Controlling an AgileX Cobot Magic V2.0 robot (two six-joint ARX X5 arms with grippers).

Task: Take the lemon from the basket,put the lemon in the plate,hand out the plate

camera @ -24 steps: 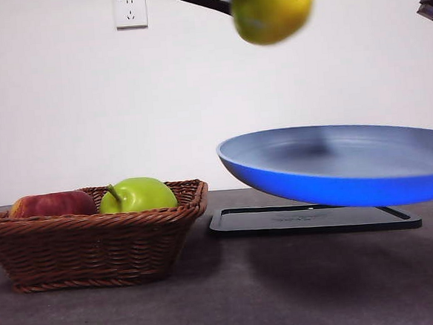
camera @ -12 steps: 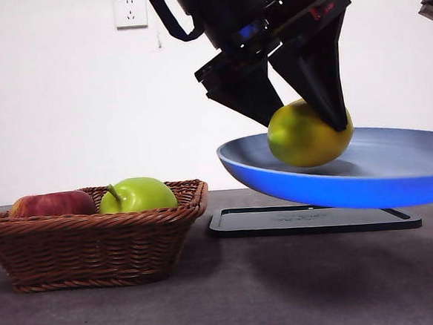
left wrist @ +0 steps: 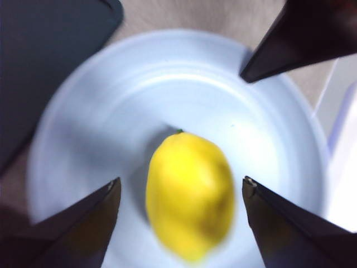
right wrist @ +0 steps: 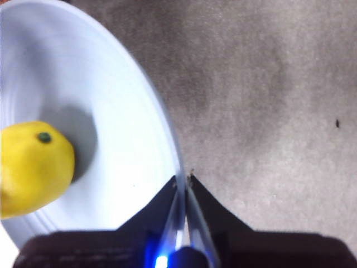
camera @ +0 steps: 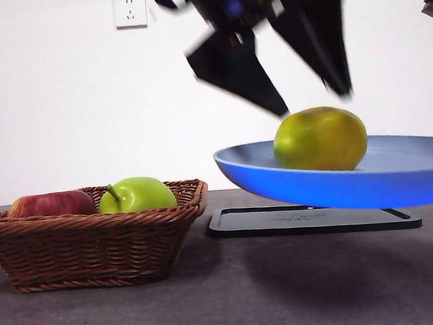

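Front view: the lemon (camera: 320,139) now lies on its own in the plate (camera: 300,185), which is held in the air at centre right of the frame, above the black tray (camera: 313,220) on the bench (camera: 226,303). Half a second ago the left gripper (camera: 309,100) still straddled the fruit; now it is a dark blur at the top centre, lifted clear, its fingers spread and touching nothing. One second ago the lemon was still high overhead. At lower left the basket (camera: 96,241) holds a green apple (camera: 137,195) and a red apple (camera: 52,204), unmoved.

Left wrist view: the lemon sits at the lower centre of the frame on the pale blue plate, with the left gripper's fingers (left wrist: 83,234) wide apart on either side and a clear gap to the fruit. It has been released.

Right wrist view: the right gripper (right wrist: 182,184) at lower centre is clenched on the plate's rim, its fingers pinching the thin edge. The lemon shows at the left edge of the frame, inside the plate.

The placing looks done, I judge; what remains is handing out the plate, and a round fruit on a shallow dish could roll if it tilts.
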